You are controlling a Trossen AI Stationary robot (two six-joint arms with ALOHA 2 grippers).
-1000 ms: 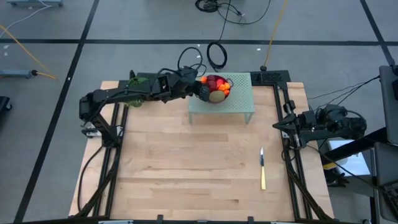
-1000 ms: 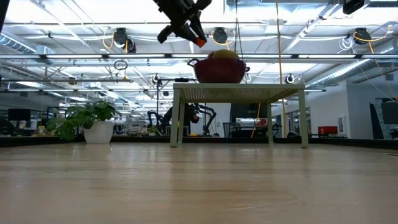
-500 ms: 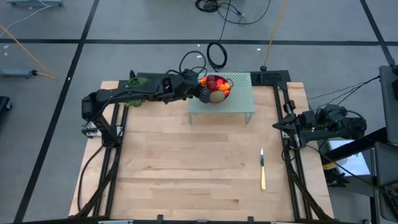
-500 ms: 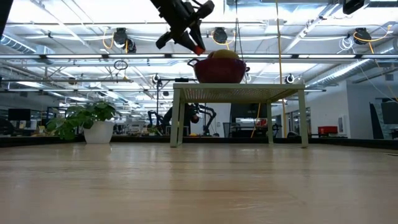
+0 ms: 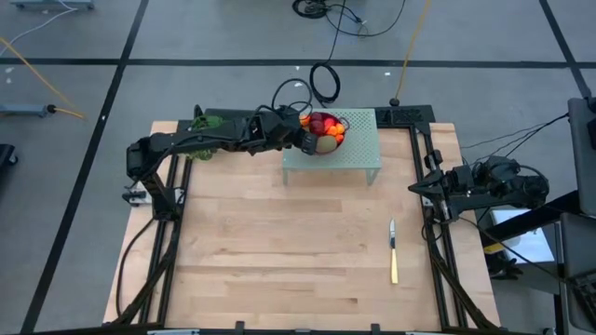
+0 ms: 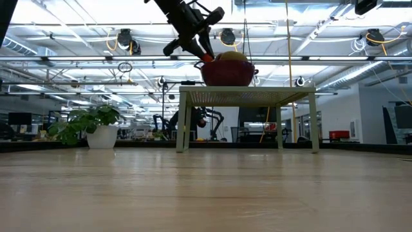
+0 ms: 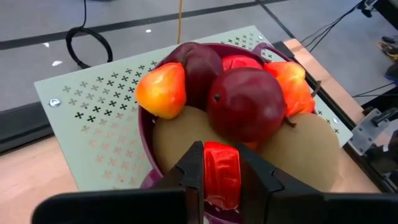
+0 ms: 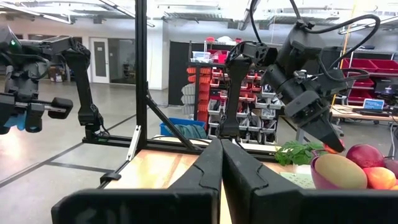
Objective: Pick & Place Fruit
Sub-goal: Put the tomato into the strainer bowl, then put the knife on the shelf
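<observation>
Left pincer (image 7: 221,180) closed on a small glossy orange-red fruit piece (image 7: 221,174), poised at the near rim of the dark red bowl (image 7: 147,152); in the high view it sits at the bowl's 9 o'clock edge (image 5: 307,140). The bowl stands on a pale green perforated metal stand (image 5: 358,149) at the 12 o'clock side of the light wooden counter (image 5: 279,242). Bowl contents, left wrist view: two dark red round fruits (image 7: 247,104), two brownish-green oval fruits (image 7: 180,140), a yellow-orange pear-shaped piece (image 7: 163,90) at the 10 o'clock rim, more orange-red pieces (image 7: 292,87) toward 2 o'clock. Low view: the held piece (image 6: 204,57) is just beside the bowl rim, touching or not I cannot tell. Right pincer (image 8: 221,163) is closed and empty, parked at the counter's 3 o'clock edge (image 5: 430,191). Slim yellow-handled knife (image 5: 393,253) lies on the counter toward 4 o'clock.
</observation>
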